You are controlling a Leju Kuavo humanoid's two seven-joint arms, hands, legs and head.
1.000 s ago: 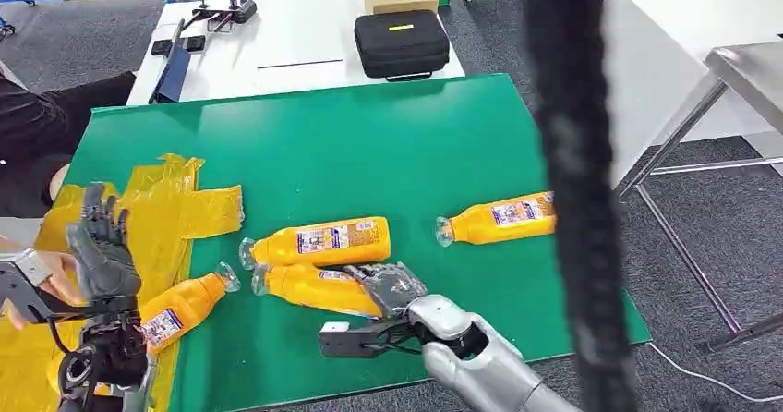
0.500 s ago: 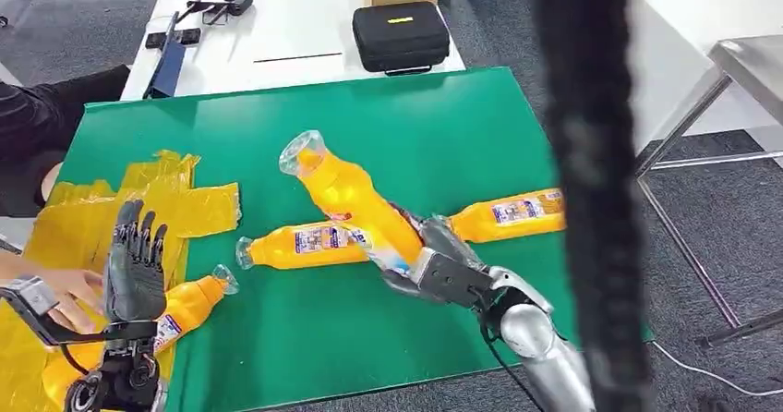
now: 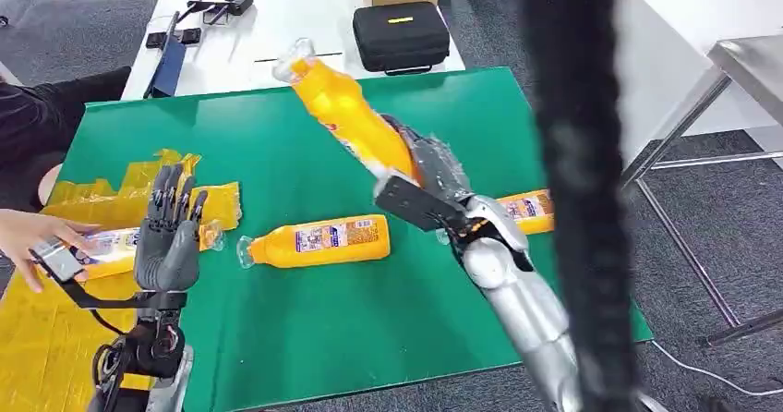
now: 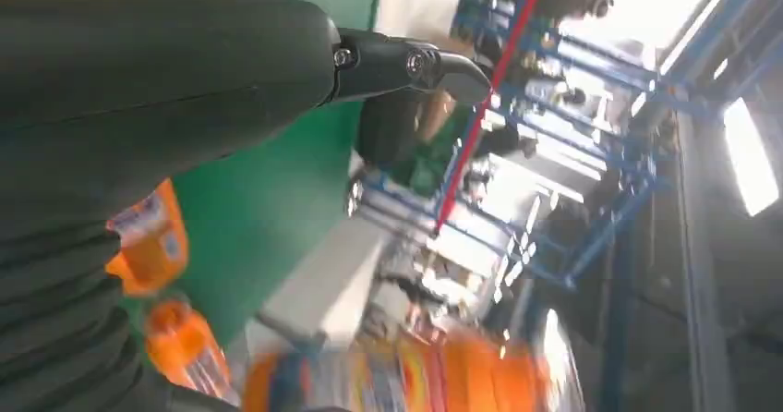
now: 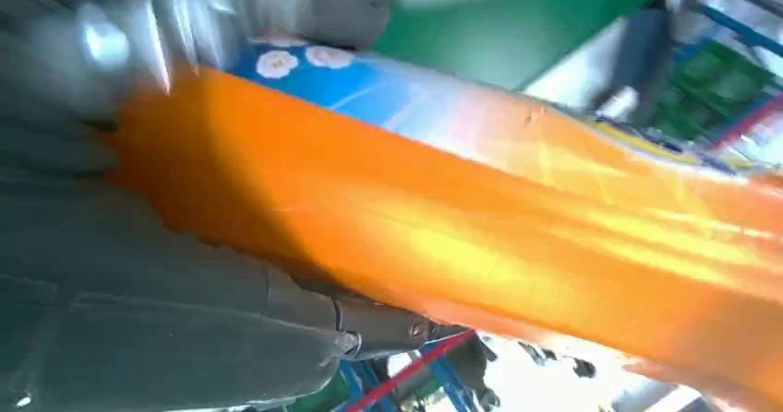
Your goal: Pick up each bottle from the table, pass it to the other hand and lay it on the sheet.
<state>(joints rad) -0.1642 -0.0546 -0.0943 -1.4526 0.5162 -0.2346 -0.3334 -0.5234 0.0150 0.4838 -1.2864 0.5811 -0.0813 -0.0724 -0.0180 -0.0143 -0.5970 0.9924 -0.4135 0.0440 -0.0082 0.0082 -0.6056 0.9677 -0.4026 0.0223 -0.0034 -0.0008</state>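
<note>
The green surface [image 3: 305,329] carries the work, with a crumpled yellow sheet [image 3: 55,320] spread over its left end and a white table [image 3: 277,42] with a black case [image 3: 401,35] standing beyond it. The right hand [image 3: 427,183] has its fingers wrapped around the lower body of an orange bottle [image 3: 346,116], which is raised clear of the surface and tilted with its clear cap pointing up and away; the right wrist view shows the orange body pressed close against the grey palm. The left hand [image 3: 169,236] is upright near the sheet's edge, fingers spread and holding nothing, palm roughly facing the coming bottle. A second bottle [image 3: 319,239] lies on its side in the middle of the green, a third [image 3: 526,207] lies partly behind the right forearm, and a fourth [image 3: 111,246] lies on the sheet under a person's hand [image 3: 32,236]. The step in hand looks like the pass from right to left. To do it well, the right arm should carry the bottle across so that its free upper body, not the gripped end, comes into the left palm; the left fingers should close fully around it before the right ones let go. The slick label and tapering neck could slip, so the left hand should take the wide part, and its path should stay clear of the person's hand.
</note>
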